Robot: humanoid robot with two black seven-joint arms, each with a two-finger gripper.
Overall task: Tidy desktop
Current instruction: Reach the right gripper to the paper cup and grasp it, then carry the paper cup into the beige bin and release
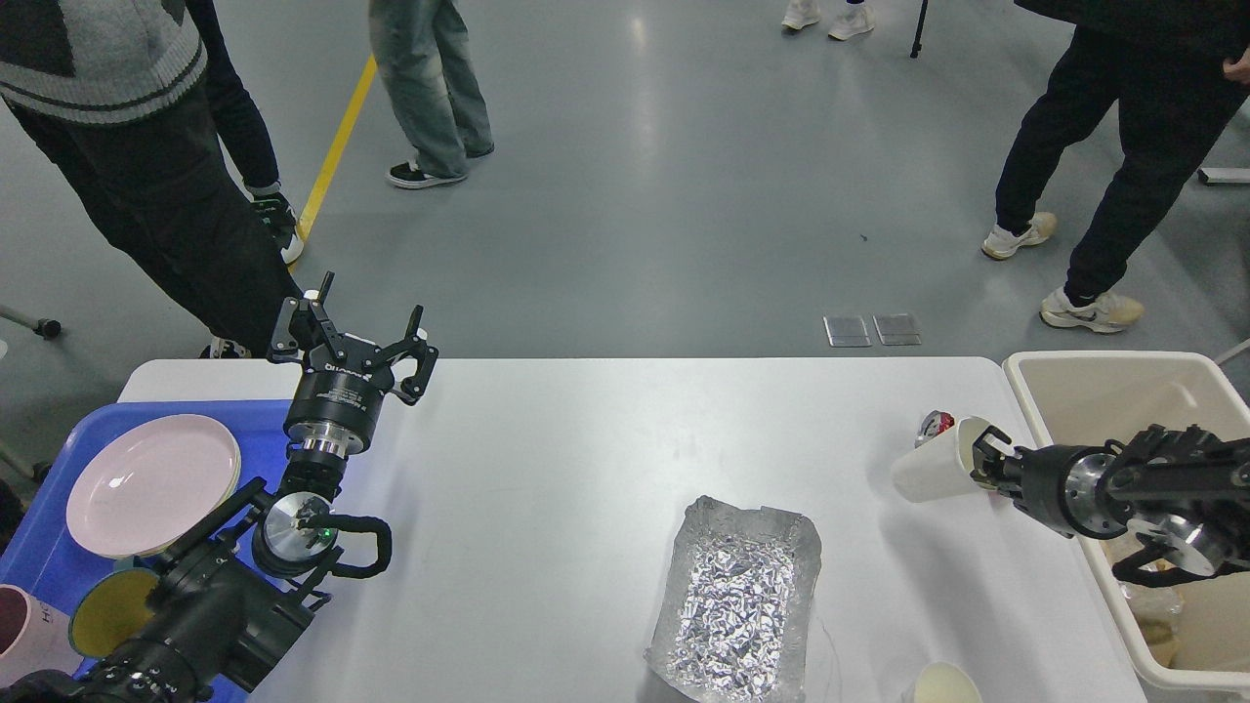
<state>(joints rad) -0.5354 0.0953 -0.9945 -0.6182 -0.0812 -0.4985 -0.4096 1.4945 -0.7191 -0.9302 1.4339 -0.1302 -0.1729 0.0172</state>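
This looks like a robot test hall or lab, not a home. Beyond the far edge of the white desktop (586,469) lies a bare, glossy grey floor (664,195) with a yellow line (337,146) and metal floor plates (872,330). Onlookers' legs (435,98) stand around on that floor.

My left gripper (368,327) hangs spread at ten o'clock over the white rectangular desktop (547,469). At three o'clock my right gripper (979,454) clamps a white paper cup (933,467); a crinkled foil tray (737,600) lies at six.
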